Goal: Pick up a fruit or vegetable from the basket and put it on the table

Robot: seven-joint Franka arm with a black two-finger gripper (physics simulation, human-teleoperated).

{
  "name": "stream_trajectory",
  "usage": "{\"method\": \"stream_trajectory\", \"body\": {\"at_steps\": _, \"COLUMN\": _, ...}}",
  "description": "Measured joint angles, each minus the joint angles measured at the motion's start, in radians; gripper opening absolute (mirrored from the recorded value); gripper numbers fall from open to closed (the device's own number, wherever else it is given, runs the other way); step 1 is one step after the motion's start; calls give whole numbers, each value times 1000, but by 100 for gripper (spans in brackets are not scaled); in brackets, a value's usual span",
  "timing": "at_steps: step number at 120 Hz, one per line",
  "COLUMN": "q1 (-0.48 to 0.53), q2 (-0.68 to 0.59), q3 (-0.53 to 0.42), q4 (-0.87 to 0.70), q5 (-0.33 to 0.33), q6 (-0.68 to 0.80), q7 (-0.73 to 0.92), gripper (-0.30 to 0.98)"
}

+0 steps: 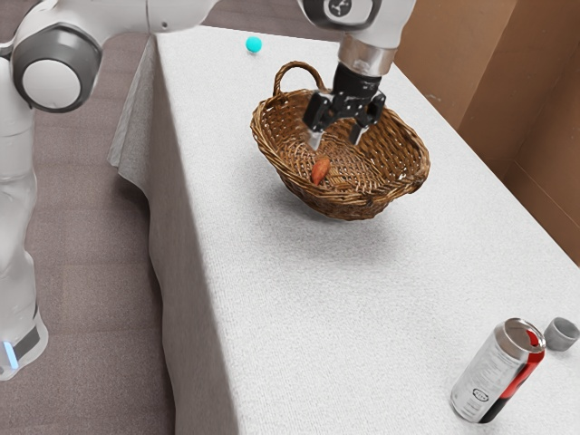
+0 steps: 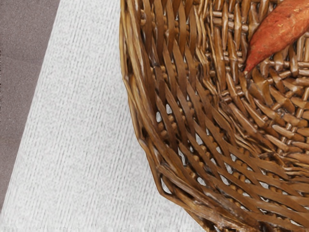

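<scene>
Drinks can (image 1: 497, 376) in foreground, claw (image 1: 335, 140) spread over wicker basket (image 1: 362, 201)

Can: silver-white, red and black on one side, standing on the worktop (image 1: 299, 299), which has a white textured cloth over it. Small grey container (image 1: 563, 334) near the can's top edge in the exterior view; cannot tell if they touch.

Basket: brown, woven, oval, well apart from the can. Looped handle (image 1: 299, 65) rises at its far end. Cyan ball (image 1: 254, 44) lies on the cloth beyond the handle.

Task item: reddish-orange vegetable (image 1: 321, 169), sweet potato by the look of it, lying inside the basket on the woven bottom. Wrist view gives its tapered tip and mottled skin, plus basket wall, rim and white cloth outside.

Claw: black, pointing down above the basket, two fingers parted with a clear gap between the tips. Vegetable sits below them, apart from both.

Arm (image 1: 59, 72): white and grey, comes in from the exterior view's left. Brown panelled wall (image 1: 544, 109) at the exterior view's upper right, greyish floor (image 1: 91, 227) at its left.
</scene>
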Motion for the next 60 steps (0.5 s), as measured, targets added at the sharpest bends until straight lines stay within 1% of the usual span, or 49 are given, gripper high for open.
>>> {"method": "stream_trajectory", "body": {"at_steps": 21, "q1": -2, "q2": -16, "q3": -13, "q4": 0, "q5": -18, "q6": 2, "q7": -158, "gripper": 69}}
{"method": "stream_trajectory", "body": {"at_steps": 33, "q1": -18, "q2": -54, "q3": -21, "q4": 0, "q5": -17, "q6": 2, "q7": -228, "gripper": 69}}
{"method": "stream_trajectory", "body": {"at_steps": 42, "q1": -30, "q2": -18, "q3": -8, "q4": 0, "q5": -16, "q6": 6, "q7": -246, "gripper": 69}}
{"method": "stream_trajectory", "body": {"at_steps": 47, "q1": -1, "q2": 16, "q3": -5, "q4": 1, "q5": -15, "q6": 17, "q7": -226, "gripper": 69}}
{"method": "stream_trajectory", "body": {"at_steps": 51, "q1": 43, "q2": 48, "q3": -3, "q4": 13, "q5": -11, "q6": 25, "q7": -191, "gripper": 69}}
{"method": "stream_trajectory", "body": {"at_steps": 56, "q1": 103, "q2": 79, "q3": -2, "q4": 37, "q5": 11, "q6": 33, "q7": -135, "gripper": 69}}
{"method": "stream_trajectory", "body": {"at_steps": 60, "q1": 131, "q2": 90, "q3": -1, "q4": 49, "q5": 28, "q6": 39, "q7": -86, "gripper": 69}}
